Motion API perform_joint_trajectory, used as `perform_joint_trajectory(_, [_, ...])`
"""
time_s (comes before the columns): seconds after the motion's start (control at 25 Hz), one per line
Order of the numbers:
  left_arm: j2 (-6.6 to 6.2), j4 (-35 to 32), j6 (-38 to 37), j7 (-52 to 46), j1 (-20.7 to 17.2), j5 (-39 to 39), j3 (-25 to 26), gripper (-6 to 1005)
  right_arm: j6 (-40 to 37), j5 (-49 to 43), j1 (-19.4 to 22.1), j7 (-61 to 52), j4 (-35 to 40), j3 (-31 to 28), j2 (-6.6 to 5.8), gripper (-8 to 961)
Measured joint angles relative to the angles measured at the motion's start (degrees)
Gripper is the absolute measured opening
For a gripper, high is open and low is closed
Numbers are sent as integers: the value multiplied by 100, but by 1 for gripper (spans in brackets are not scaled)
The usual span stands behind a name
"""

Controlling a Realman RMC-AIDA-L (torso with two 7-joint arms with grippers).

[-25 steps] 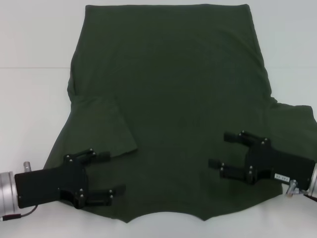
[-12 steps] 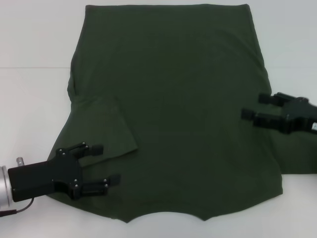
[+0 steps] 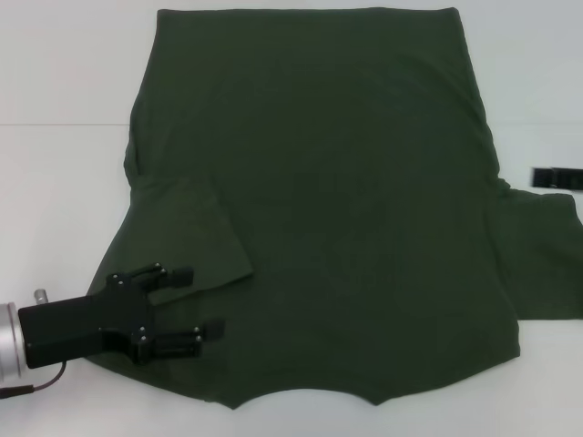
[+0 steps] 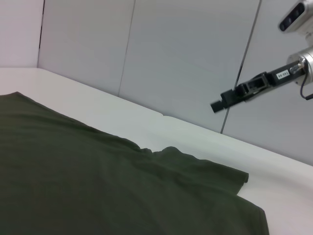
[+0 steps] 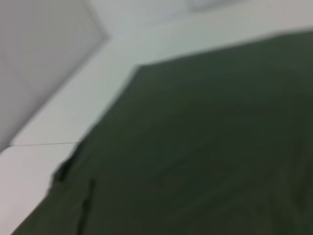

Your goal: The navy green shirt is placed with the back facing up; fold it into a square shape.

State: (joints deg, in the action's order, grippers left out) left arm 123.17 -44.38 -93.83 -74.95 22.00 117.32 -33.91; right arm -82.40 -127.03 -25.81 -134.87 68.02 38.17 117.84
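The navy green shirt (image 3: pixel 319 182) lies spread flat on the white table (image 3: pixel 55 182), collar edge nearest me. Its left sleeve (image 3: pixel 196 232) is folded inward onto the body, while the right sleeve (image 3: pixel 537 264) still sticks out sideways. My left gripper (image 3: pixel 205 300) hovers open over the shirt's near-left corner, holding nothing. Only a black tip of my right gripper (image 3: pixel 557 177) shows at the right edge of the head view. The left wrist view shows the right gripper (image 4: pixel 239 93) raised well above the table, beyond the shirt (image 4: pixel 98 186). The right wrist view shows the shirt, the tabletop and the wall behind.
Bare white tabletop (image 3: pixel 64 73) surrounds the shirt on the left, right and far sides. Grey wall panels (image 4: pixel 186 58) stand behind the table's far edge. A table seam (image 3: pixel 55 125) runs on the left.
My right gripper has left the shirt's near-right area, moving right and upward until almost out of the head view. The left gripper has barely moved.
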Motion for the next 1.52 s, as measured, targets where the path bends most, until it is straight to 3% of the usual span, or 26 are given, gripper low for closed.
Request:
perform_joint_trajectory(0.2, [-22, -1, -3, -40, 24, 4, -13, 932, -285, -1262, -216, -1073, -109, -547, -55, 911])
perform_joint_trajectory(0.6, [-51, 0, 45, -45, 42, 29, -220, 932, -91, -2417, -252, -1542, -348, -607, -96, 911])
perform_joint_trajectory(1.08, [-39, 0, 60, -54, 80, 134, -222, 931, 412, -2502, -508, -1516, -1389, -362, -255, 912])
perform_joint_trajectory(1.52, [-39, 0, 52, -55, 74, 134, -173, 930, 708, -2510, -628, -1487, -1600, -179, -249, 911])
